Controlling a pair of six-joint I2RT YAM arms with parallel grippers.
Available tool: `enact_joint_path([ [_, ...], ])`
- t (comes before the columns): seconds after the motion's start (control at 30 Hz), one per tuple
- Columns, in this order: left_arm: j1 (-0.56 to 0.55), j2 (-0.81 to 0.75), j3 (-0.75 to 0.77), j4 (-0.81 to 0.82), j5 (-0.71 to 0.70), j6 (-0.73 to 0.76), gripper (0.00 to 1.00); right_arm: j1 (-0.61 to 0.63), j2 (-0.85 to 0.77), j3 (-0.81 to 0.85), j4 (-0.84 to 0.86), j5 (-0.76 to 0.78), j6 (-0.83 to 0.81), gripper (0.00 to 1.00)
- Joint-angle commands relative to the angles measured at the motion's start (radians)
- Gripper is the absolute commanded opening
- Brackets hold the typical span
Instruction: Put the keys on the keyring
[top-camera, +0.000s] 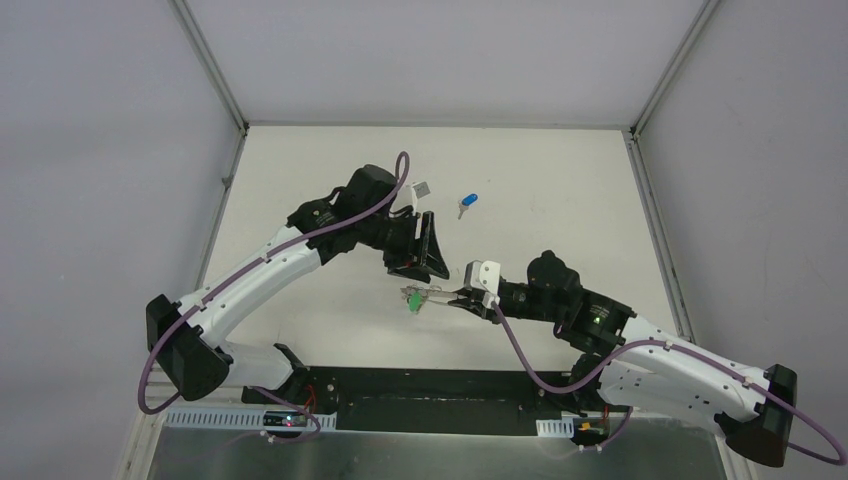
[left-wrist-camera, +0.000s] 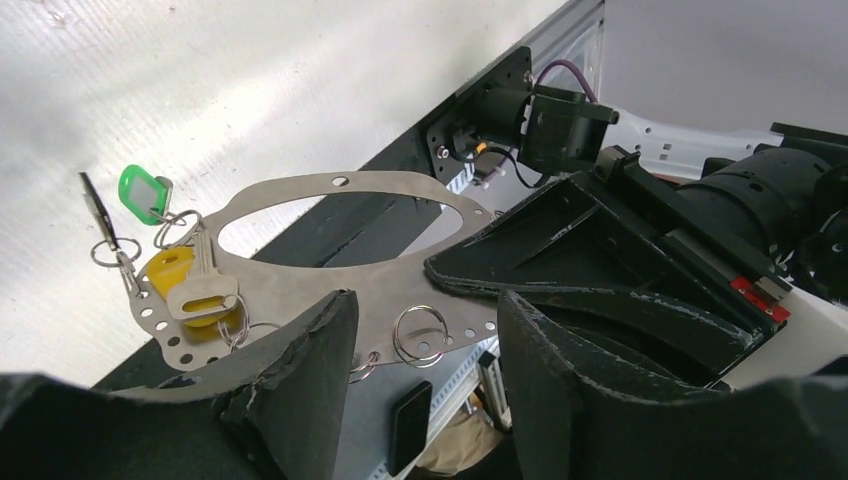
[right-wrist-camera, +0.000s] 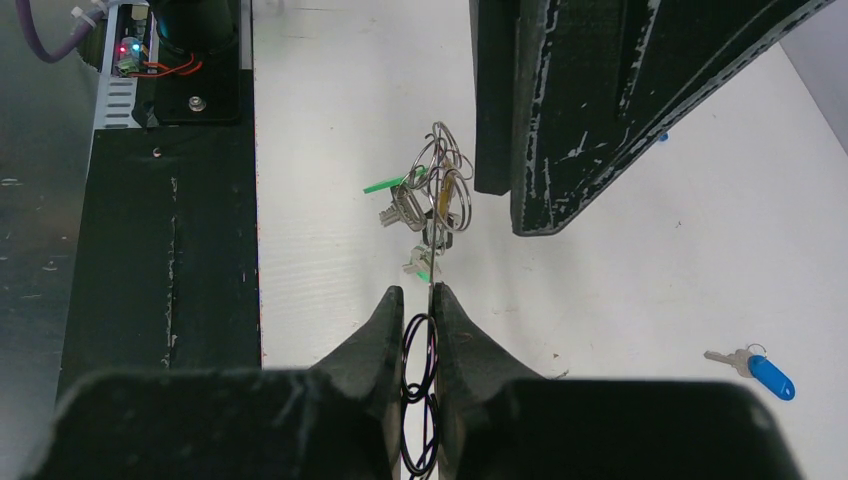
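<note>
The right gripper (right-wrist-camera: 417, 298) is pressed together, pinching the edge of the keyring (left-wrist-camera: 280, 290), a flat silver plate with an oval cut-out and small holes along its rim. It is held above the table (top-camera: 300, 170), near the black base strip (top-camera: 400, 385). The left gripper (left-wrist-camera: 422, 310) stands spread just beside the plate's lower rim, not closed on it. At least 3 keys, among them the green key (left-wrist-camera: 143, 190) and the yellow key (left-wrist-camera: 165, 270), hang at the plate's end away from the right gripper. The blue key (top-camera: 467, 203) lies alone, well apart, with open table around it. Only the left wrist view shows the plate's face; the right wrist view sees it edge-on.
</note>
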Motion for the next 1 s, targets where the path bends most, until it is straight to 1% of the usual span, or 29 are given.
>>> enact_joint_path([
  [0.0, 0.005, 0.000, -0.010, 0.090, 0.069, -0.038, 0.52, 0.000, -0.021, 0.016, 0.067, -0.019, -0.009, 0.00],
  [0.13, 0.005, 0.000, -0.012, 0.098, 0.108, -0.050, 0.42, -0.001, -0.017, 0.019, 0.066, 0.004, 0.002, 0.00],
  [0.33, 0.005, -0.013, -0.016, 0.098, 0.121, -0.056, 0.36, -0.001, -0.009, 0.023, 0.066, 0.020, 0.008, 0.00],
  [0.4, 0.005, -0.022, -0.015, 0.098, 0.108, -0.049, 0.37, -0.001, -0.008, 0.024, 0.065, 0.020, 0.008, 0.00],
  [0.53, 0.007, -0.054, -0.011, 0.069, 0.016, -0.017, 0.51, -0.001, -0.008, 0.024, 0.066, 0.015, 0.011, 0.00],
  [0.67, 0.007, -0.066, -0.017, 0.027, -0.051, -0.005, 0.56, 0.000, -0.008, 0.024, 0.067, 0.007, 0.017, 0.00],
  [0.83, 0.007, -0.050, -0.036, 0.026, -0.021, -0.021, 0.57, -0.001, -0.005, 0.022, 0.073, 0.008, 0.025, 0.00],
  [0.97, 0.007, -0.039, -0.030, 0.027, 0.019, -0.025, 0.51, -0.001, 0.003, 0.022, 0.076, 0.012, 0.029, 0.00],
])
